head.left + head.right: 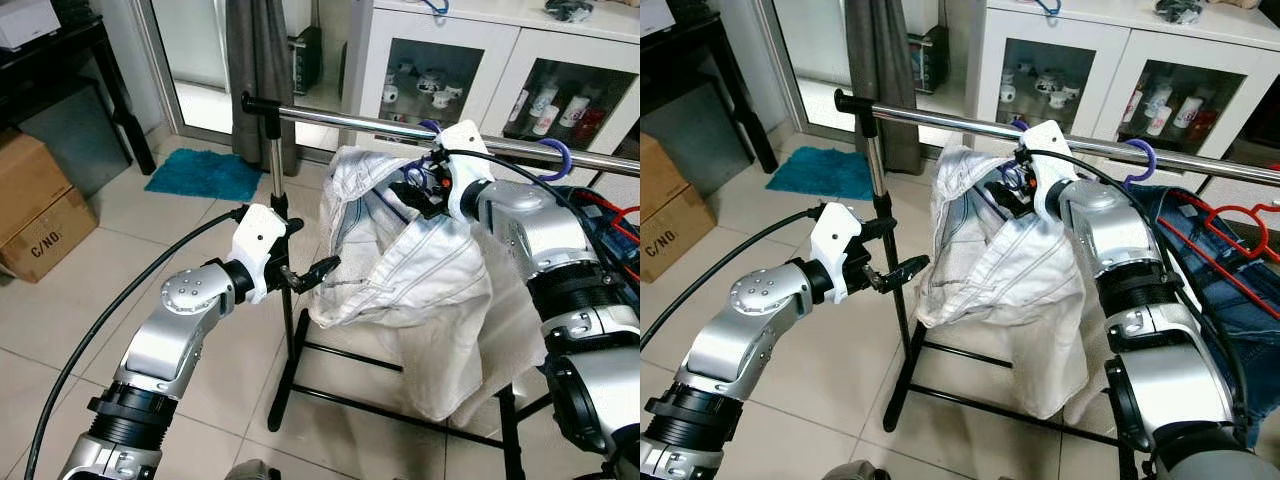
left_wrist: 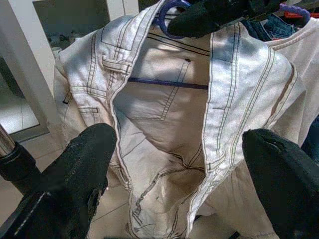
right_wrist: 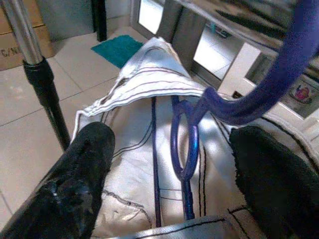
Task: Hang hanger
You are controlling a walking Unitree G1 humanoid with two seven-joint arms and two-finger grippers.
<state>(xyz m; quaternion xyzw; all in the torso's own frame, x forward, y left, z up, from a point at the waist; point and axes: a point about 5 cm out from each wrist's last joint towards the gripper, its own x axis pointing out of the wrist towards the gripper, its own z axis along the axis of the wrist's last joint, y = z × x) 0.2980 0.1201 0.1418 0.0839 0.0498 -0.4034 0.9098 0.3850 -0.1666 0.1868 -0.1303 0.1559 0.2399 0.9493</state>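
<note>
The white garment (image 1: 400, 260) is hanging close to the left gripper (image 1: 312, 272), jaws spread, gripping nothing. Beyond, the purple hanger (image 3: 189, 144) inside it is being positioned at the rail (image 1: 340, 118) by the right gripper (image 1: 425, 190), jaws parted around its neck.

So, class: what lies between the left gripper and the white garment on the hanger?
Nothing: in the left eye view, the open left gripper reaches the white garment's edge beside the rack pole.
</note>
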